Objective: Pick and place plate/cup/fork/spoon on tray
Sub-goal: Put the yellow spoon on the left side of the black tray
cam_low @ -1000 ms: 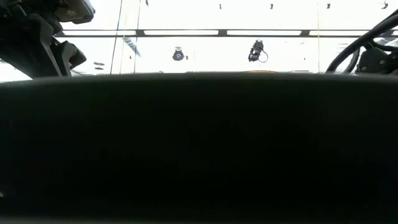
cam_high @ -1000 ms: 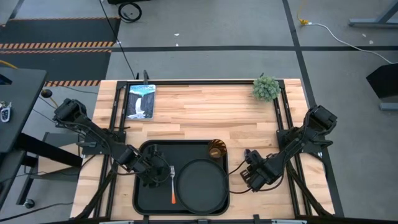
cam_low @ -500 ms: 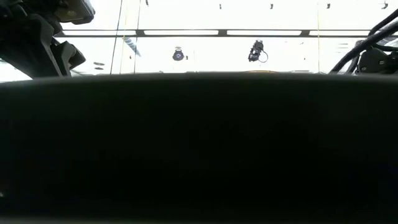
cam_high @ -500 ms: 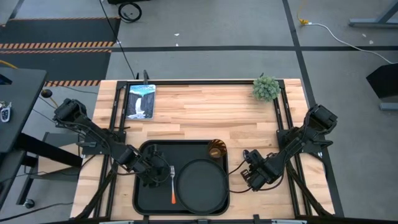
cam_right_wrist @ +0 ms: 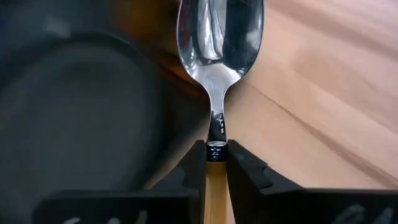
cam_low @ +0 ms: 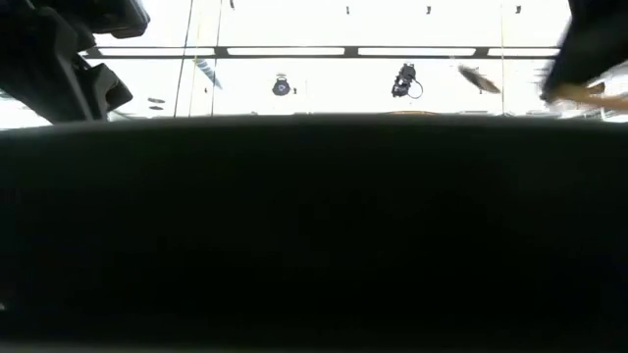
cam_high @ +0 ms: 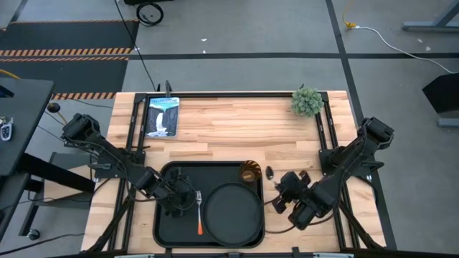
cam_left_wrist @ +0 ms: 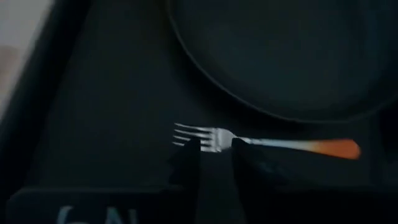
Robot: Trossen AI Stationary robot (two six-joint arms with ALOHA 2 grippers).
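Observation:
The black tray [cam_high: 172, 222] lies at the table's near edge. On it rest the round black plate [cam_high: 231, 209], the amber cup [cam_high: 249, 172] at the far right corner, and the fork [cam_high: 199, 212], left of the plate. My left gripper [cam_left_wrist: 216, 155] hangs open low over the fork's head [cam_left_wrist: 198, 134], one finger at its tines, the other at its neck. My right gripper [cam_high: 281, 184] is shut on the spoon [cam_right_wrist: 217, 37], right of the tray. The spoon's bowl [cam_high: 270, 172] points toward the cup. My right gripper pinches the spoon between its two fingers at the top of the orange handle [cam_right_wrist: 215, 169], just below the silver neck. The fingers lie along the spoon, which sticks out forward past them. The spoon is lifted clear above the wood beside the tray's right rim.
A small green plant [cam_high: 307, 101] stands at the table's far right corner and a picture card [cam_high: 162, 116] lies at the far left. The tray's dark rim [cam_low: 314, 235] fills most of the low view. Bare wood stretches between tray and far edge.
My right gripper has risen with the spoon and swung a little toward the tray. The spoon's bowl now shows clear of the table, near the cup.

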